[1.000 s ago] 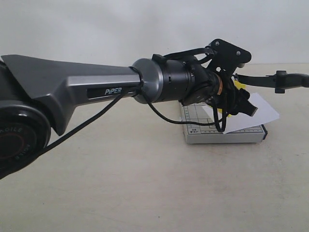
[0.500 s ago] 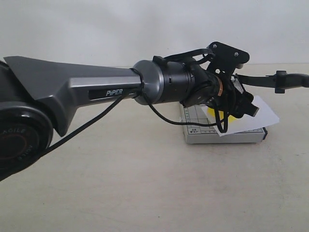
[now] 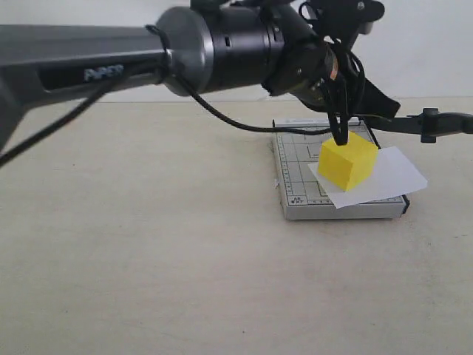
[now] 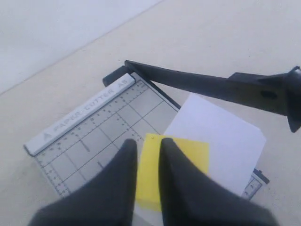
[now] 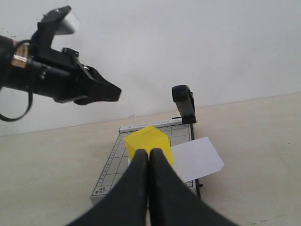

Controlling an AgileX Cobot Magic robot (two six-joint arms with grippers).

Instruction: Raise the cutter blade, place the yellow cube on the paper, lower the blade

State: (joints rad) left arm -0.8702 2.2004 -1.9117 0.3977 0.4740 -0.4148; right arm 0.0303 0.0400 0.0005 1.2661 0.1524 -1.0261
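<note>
Left gripper point(image 4: 147, 144), fingers slightly parted and empty, hovers over the cube point(image 3: 347, 160), set on the paper point(image 3: 393, 174) near the raised blade point(image 4: 207, 84); placing looks done, blade wants lowering next; right gripper point(image 5: 149, 154) pressed together, empty.

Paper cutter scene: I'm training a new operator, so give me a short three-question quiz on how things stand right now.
1. True or false: the cutter blade is raised off the grey base.
2. Where does the yellow cube sit? A) directly on the grey base B) on the paper C) on the cutter blade
3. Fill the gap: the right hand is ____, holding nothing.

Key: 1 true; 2 B; 3 shut.
</note>
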